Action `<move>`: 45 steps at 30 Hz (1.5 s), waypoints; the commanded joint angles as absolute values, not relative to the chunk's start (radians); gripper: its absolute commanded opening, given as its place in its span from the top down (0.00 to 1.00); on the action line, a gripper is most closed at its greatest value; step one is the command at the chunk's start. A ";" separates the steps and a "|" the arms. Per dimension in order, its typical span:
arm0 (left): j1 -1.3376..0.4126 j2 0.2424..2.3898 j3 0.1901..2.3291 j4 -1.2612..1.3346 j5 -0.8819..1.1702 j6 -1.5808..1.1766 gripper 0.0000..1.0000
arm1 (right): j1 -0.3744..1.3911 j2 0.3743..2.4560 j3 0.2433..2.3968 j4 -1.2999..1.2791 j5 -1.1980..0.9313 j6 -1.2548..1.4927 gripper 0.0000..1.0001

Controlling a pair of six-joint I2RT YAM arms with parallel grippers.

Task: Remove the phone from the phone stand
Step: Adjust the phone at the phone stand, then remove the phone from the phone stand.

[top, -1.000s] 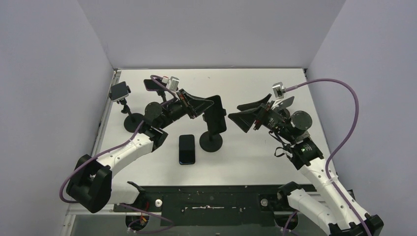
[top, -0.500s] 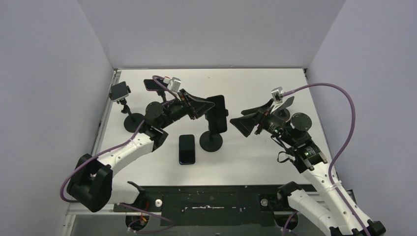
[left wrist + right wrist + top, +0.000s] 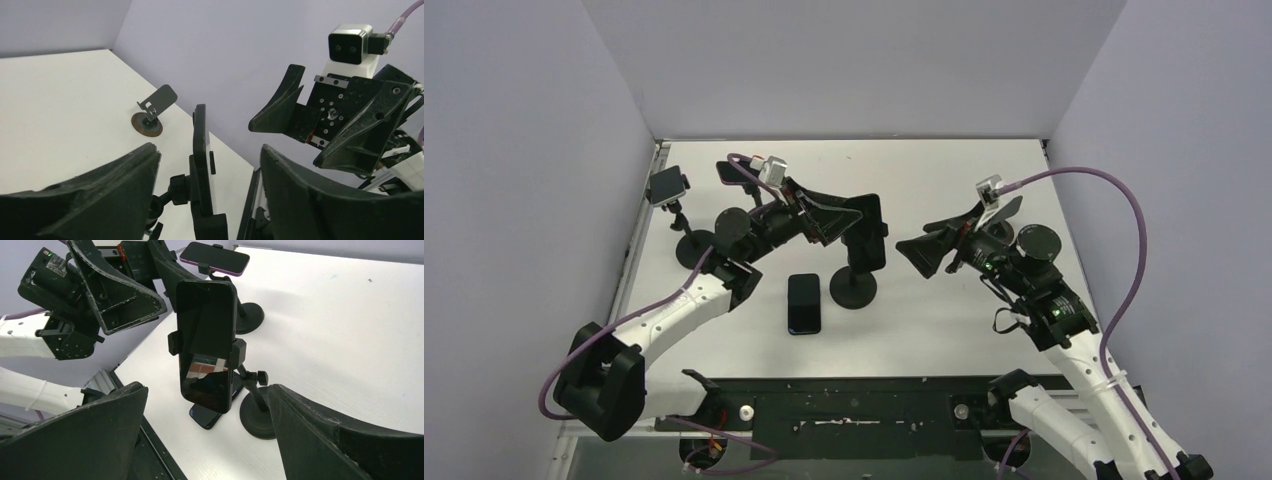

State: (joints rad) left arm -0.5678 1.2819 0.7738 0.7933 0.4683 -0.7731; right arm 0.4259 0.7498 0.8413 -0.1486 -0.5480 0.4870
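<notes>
A dark phone (image 3: 871, 228) stands upright in the clamp of a black phone stand (image 3: 853, 290) mid-table. My left gripper (image 3: 848, 218) is open around the phone from the left, and in the left wrist view the phone (image 3: 201, 145) shows edge-on between the fingers (image 3: 100, 195) with a gap on each side. My right gripper (image 3: 914, 242) is open just right of the phone, facing its screen (image 3: 207, 335), with nothing between its fingers (image 3: 320, 440). The stand's round base (image 3: 256, 416) sits on the table below the grippers.
A second dark phone (image 3: 803, 302) lies flat on the table beside the stand's base. Two more stands with phones (image 3: 667, 187) (image 3: 735, 172) are at the back left. A small bare metal stand (image 3: 155, 105) sits at the far right. A black rail (image 3: 844, 400) runs along the near edge.
My left gripper's jaws have spread apart around the phone. The right gripper has shifted slightly away from the phone and stayed open.
</notes>
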 commanded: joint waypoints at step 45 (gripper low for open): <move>-0.447 0.957 0.847 0.224 0.360 -0.847 0.03 | 0.426 0.781 1.094 -0.387 -0.187 0.421 0.00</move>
State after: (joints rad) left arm -0.4152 1.0058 0.7696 0.5354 0.4778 -1.0164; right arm 0.4259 0.7570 1.0187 -0.3664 -0.1715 0.4572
